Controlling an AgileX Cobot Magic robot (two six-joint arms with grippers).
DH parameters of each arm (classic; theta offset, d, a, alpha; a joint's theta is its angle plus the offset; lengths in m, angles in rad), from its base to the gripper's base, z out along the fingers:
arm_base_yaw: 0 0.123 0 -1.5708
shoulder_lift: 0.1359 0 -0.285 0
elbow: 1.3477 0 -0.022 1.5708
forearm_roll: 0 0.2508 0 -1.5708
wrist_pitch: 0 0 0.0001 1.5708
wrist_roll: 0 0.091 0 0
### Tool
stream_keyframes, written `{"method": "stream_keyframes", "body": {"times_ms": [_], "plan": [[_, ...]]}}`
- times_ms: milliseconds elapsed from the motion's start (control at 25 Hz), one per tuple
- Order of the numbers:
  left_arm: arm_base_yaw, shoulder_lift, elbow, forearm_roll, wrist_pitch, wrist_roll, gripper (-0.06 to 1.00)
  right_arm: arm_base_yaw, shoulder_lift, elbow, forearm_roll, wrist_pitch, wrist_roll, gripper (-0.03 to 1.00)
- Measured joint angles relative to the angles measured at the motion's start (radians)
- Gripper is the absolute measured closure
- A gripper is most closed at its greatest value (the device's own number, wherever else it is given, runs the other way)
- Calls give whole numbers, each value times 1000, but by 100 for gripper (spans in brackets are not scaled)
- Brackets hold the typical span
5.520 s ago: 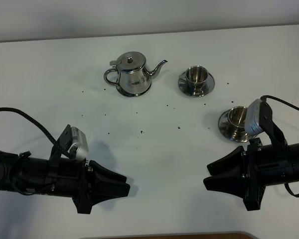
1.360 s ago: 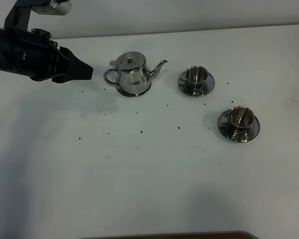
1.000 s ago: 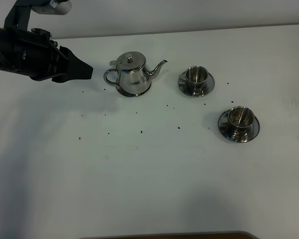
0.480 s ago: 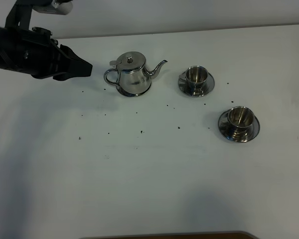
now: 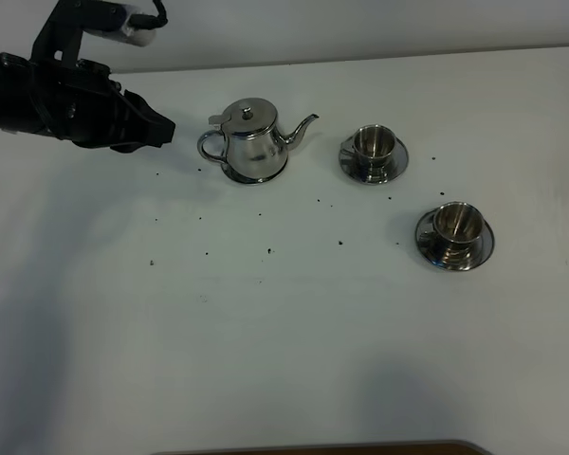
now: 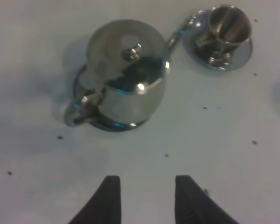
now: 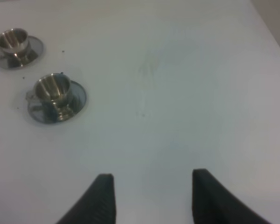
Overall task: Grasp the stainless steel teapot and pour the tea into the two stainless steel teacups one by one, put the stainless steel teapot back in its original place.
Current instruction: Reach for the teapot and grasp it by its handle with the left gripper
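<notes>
Steel teapot (image 5: 251, 142) stands upright on the white counter (image 5: 284, 332), its handle turned toward my left fingers (image 5: 154, 131), which hover near it without touching, parted and holding nothing. One cup (image 5: 373, 150) sits on its saucer just off the spout, and the other cup (image 5: 454, 232) is nearer the front. My right fingers (image 7: 105, 198) are spread wide over the counter, empty.

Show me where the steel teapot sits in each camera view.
Exterior high: teapot at back, left of centre, right of the left gripper.
Left wrist: teapot just ahead of the open jaws.
Right wrist: not in it.
Shared landmark: the teacup by the spout, in all three.
</notes>
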Motion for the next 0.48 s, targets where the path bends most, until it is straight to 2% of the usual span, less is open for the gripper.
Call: {"method": "stream_keyframes", "body": {"times_ms": [160, 360, 480], "plan": [[0, 44, -50, 38, -14, 11, 60, 0, 0, 0, 0, 0, 0, 58], [0, 131, -120, 156, -16, 16, 60, 0, 0, 0, 0, 0, 0, 58], [0, 179, -151, 201, -49, 24, 60, 0, 0, 0, 0, 0, 0, 58]]}}
